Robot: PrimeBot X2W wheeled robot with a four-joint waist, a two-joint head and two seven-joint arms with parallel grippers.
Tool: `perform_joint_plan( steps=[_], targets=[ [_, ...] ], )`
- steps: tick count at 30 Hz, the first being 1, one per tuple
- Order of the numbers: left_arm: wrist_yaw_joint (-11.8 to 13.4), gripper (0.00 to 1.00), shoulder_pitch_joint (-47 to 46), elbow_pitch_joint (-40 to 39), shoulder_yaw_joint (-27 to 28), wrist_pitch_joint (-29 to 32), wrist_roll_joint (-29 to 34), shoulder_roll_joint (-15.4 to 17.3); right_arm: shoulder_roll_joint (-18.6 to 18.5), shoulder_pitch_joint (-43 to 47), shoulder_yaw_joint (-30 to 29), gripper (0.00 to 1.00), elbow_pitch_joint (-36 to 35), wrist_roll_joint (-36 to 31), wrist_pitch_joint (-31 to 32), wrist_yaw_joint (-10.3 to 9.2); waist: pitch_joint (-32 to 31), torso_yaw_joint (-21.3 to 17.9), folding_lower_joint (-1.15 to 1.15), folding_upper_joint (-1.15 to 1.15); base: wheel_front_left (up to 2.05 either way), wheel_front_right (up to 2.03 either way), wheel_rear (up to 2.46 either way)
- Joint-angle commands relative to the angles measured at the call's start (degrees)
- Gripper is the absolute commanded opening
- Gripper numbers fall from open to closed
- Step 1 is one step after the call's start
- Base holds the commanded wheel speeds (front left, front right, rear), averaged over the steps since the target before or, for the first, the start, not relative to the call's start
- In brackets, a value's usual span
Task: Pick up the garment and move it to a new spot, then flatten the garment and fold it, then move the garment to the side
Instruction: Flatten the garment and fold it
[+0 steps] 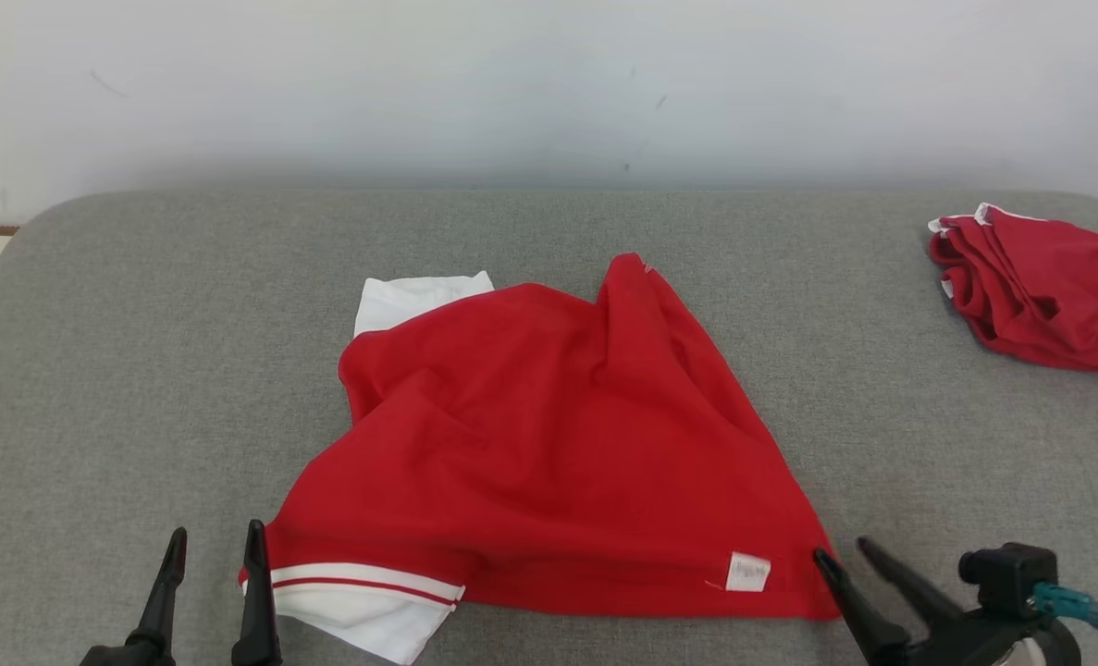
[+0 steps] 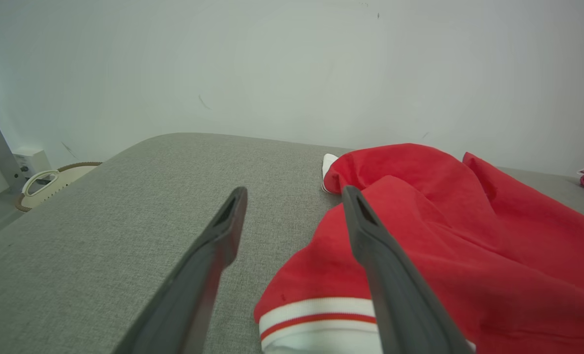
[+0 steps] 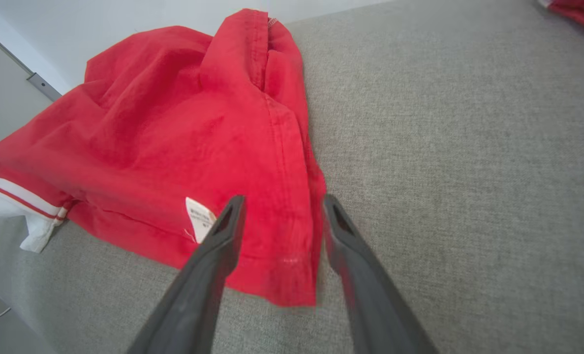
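Note:
The garment (image 1: pixel 549 435) is red with white striped trim and lies rumpled in the middle of the grey table (image 1: pixel 141 370). My left gripper (image 1: pixel 215 529) is open at the garment's near left corner, its right finger beside the white striped cuff (image 2: pixel 316 314). My right gripper (image 1: pixel 840 547) stands open at the near right corner. In the right wrist view the garment's (image 3: pixel 173 123) red hem corner lies on the table between and under the right gripper's (image 3: pixel 283 197) spread fingers, beside a small white tag (image 3: pixel 198 219). In the left wrist view the left gripper (image 2: pixel 294 191) holds nothing, and the garment (image 2: pixel 469 236) is to its right.
A second red garment (image 1: pixel 1039 287) lies bunched at the table's far right edge. A pale basket (image 2: pixel 50 184) stands on the floor past the table's left end. A plain white wall runs behind the table.

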Motion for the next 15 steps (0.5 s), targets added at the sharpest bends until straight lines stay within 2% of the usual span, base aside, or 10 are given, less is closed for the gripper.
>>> perform_joint_plan(
  steps=[1,7,15],
  targets=[
    [-0.20,1.00,0.40,0.23,0.36,-0.24,0.36,-0.07,0.00,-0.31,-0.63,1.00,0.29,-0.10,-1.00,-0.04,-0.11,-0.02,0.00,0.00,0.00,0.00,0.00],
    [-0.23,1.00,0.61,0.08,0.40,-0.24,0.42,-0.10,0.15,-0.71,-3.55,1.00,0.97,-1.14,-3.48,-0.04,-0.36,0.13,0.00,0.00,0.00,0.00,0.00],
    [-0.21,1.00,0.99,-0.69,0.24,-0.24,0.56,-0.13,1.70,0.52,-9.52,1.00,5.57,-5.24,-3.81,-0.04,-0.56,0.70,0.00,0.00,0.00,0.00,0.00]
  ],
)
